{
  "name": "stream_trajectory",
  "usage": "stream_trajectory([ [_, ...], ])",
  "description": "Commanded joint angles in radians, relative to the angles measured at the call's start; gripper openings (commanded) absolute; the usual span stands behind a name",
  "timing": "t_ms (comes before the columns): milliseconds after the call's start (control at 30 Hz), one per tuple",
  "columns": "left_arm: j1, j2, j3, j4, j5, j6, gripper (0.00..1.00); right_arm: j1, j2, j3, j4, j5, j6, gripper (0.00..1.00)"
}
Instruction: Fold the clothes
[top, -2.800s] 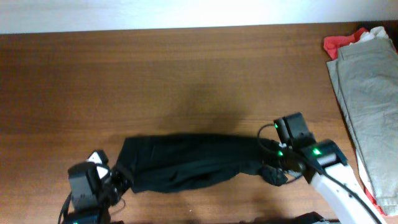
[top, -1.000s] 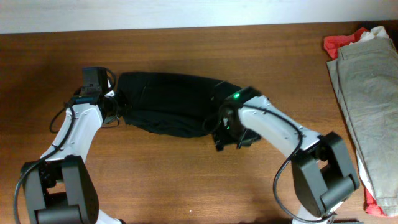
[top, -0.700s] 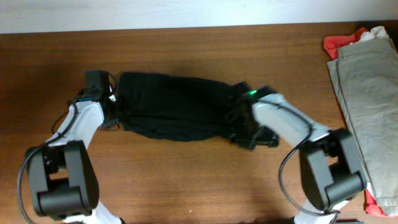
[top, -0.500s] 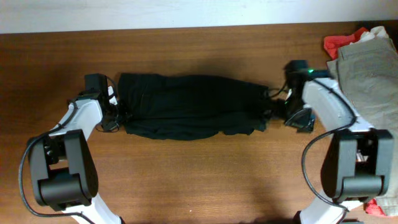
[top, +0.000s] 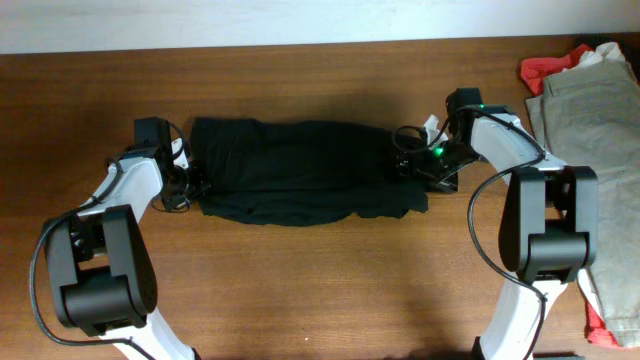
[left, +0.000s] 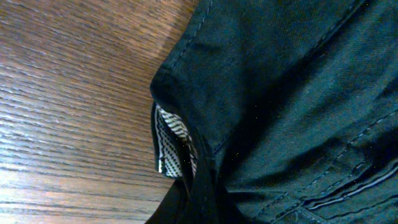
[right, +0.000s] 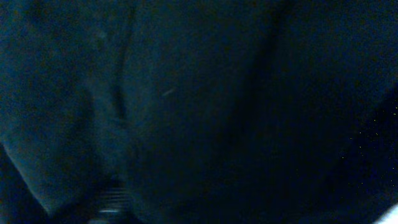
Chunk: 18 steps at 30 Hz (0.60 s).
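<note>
Shifted up from the lower frame, the black garment (top: 300, 185) lies mid-frame. The left gripper (top: 190, 185) and right gripper (top: 405, 165) are at its ends; the left grasps it; whether the right's fingers do cannot be told.

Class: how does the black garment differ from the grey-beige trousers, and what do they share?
Colour: the black garment is dark, the grey-beige trousers pale. Pose: the garment stretches left to right; the trousers run back to front, partly out of view. The trousers overlap a red cloth; the garment lies on bare table. Both are cloth, lying flat.
</note>
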Motion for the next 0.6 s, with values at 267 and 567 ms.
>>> stream_trajectory([
  [267, -0.011, 0.064, -0.028, -0.027, 0.044, 0.02, 0.01, -0.046, 0.039, 0.124, 0.001, 0.188, -0.105, 0.04],
  [567, -0.011, 0.064, -0.028, -0.027, 0.042, 0.02, 0.01, 0.045, 0.039, 0.451, -0.286, 0.249, -0.262, 0.04],
])
